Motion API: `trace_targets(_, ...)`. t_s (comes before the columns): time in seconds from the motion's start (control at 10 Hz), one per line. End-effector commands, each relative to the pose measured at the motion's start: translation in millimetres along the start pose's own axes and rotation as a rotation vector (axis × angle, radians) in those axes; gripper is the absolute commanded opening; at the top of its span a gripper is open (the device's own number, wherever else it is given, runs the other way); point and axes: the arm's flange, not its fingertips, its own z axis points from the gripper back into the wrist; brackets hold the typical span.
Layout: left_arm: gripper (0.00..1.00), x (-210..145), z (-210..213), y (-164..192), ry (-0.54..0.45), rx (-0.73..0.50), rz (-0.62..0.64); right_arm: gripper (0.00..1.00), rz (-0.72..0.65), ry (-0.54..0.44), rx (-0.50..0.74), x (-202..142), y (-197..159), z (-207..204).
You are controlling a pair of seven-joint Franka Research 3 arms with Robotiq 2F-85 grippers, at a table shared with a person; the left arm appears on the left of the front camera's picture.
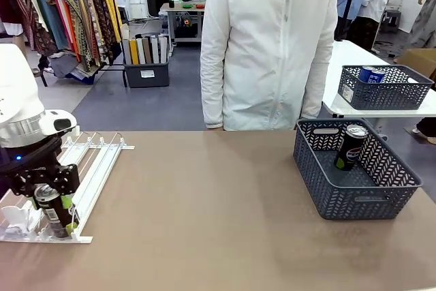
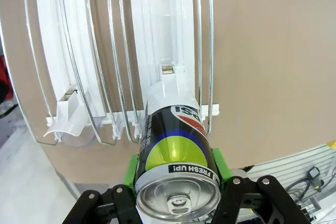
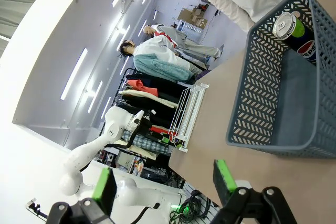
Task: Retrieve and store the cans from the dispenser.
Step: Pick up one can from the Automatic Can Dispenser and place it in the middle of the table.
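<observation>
Dispenser [image 1: 95, 168] sits at the near left of the brown table [image 1: 218, 223], a flat white rack of wire rails running from far to near, curved white stops at its near end. Left gripper [image 1: 51, 212] hangs over that near end, coming in from the left. Black Pepsi can [image 1: 49, 208] stands upright between its fingers, silver top up. In the left wrist view the same can [image 2: 176, 177] sits dead centre between the green pads [image 2: 131, 169], one pad flush against each side of the can body, so the jaws are clamped on it. Can base lies in the lane just beside the white stop [image 2: 170, 74]; an empty stop [image 2: 71, 116] shows in the neighbouring lane.

Dark grey basket [image 1: 354, 175] rests on the far right of the table, well apart from the rack. Second Pepsi can [image 1: 351, 146] leans tilted inside it against the far wall. Person in a white jacket [image 1: 269, 46] stands at the far edge, between rack and basket.

Right gripper [image 3: 165, 182], seen in its wrist view, hangs above the table with its green pads wide apart and nothing between them; basket [image 3: 273, 124] and its can [image 3: 296, 32] lie beyond.
</observation>
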Motion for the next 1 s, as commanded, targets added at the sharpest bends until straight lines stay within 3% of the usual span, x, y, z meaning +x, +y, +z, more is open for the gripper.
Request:
trace_targets(0.0,0.00,5.3,-1.4,-3.6,-0.016,-0.017,0.015,1.00,-0.002,0.009,0.005,1.5,3.8,0.5)
trace_targets(0.2,0.00,1.5,5.0,-4.2,-0.039,0.004,0.011,1.00,-0.002,0.009,0.005,1.5,3.8,0.5)
trace_targets(0.4,0.00,-14.5,41.6,-4.4,-0.113,-0.006,0.002,1.00,-0.002,0.009,0.005,1.5,3.8,0.5)
trace_targets(0.7,0.00,-75.0,134.4,-2.3,-0.316,0.006,-0.015,1.00,-0.002,0.009,0.005,1.5,3.8,0.5)
trace_targets(0.9,0.00,-111.6,163.2,4.1,-0.435,0.003,-0.030,1.00,-0.002,0.009,0.005,1.5,3.8,0.5)
